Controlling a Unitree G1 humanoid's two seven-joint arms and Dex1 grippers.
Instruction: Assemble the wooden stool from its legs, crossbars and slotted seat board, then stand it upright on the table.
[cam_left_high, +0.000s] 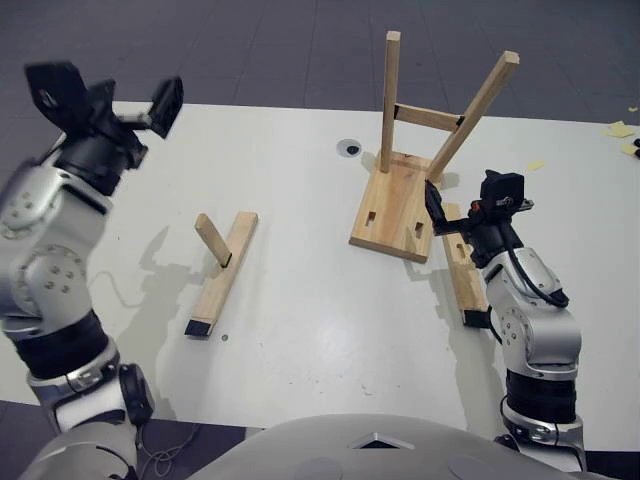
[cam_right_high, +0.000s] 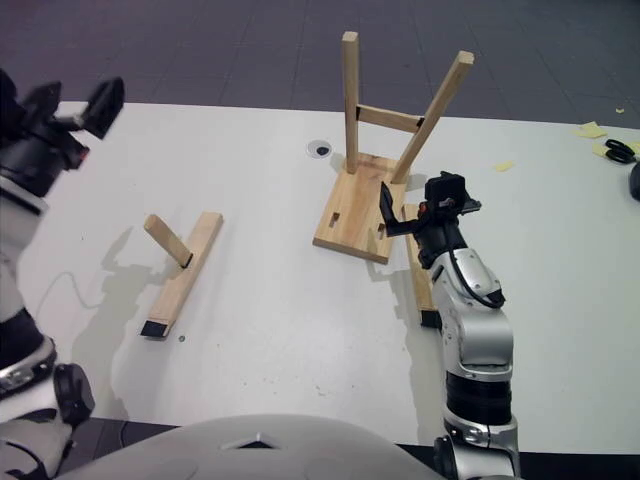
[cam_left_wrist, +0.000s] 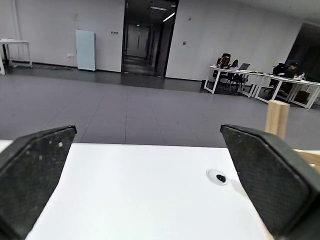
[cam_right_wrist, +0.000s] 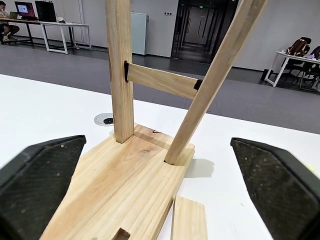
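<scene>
The slotted seat board (cam_left_high: 388, 208) lies flat on the white table (cam_left_high: 300, 330). Two legs (cam_left_high: 391, 100) stand up from its far end, the right one leaning, with a crossbar (cam_left_high: 427, 117) joining them. My right gripper (cam_left_high: 470, 200) hovers open at the board's right edge, facing the legs (cam_right_wrist: 121, 70) and crossbar (cam_right_wrist: 159, 81). A loose leg (cam_left_high: 462, 272) lies on the table under that arm. Another leg (cam_left_high: 222, 265) lies at centre left with a short crossbar (cam_left_high: 212, 240) sticking up from it. My left gripper (cam_left_high: 112, 95) is raised high at the far left, open and holding nothing (cam_left_wrist: 148, 131).
A round cable grommet (cam_left_high: 350, 148) sits in the table behind the board. Yellow paper scraps (cam_left_high: 620, 130) and a dark object (cam_right_high: 634, 178) lie at the far right edge. Bare table stretches between the two loose legs and toward the front edge.
</scene>
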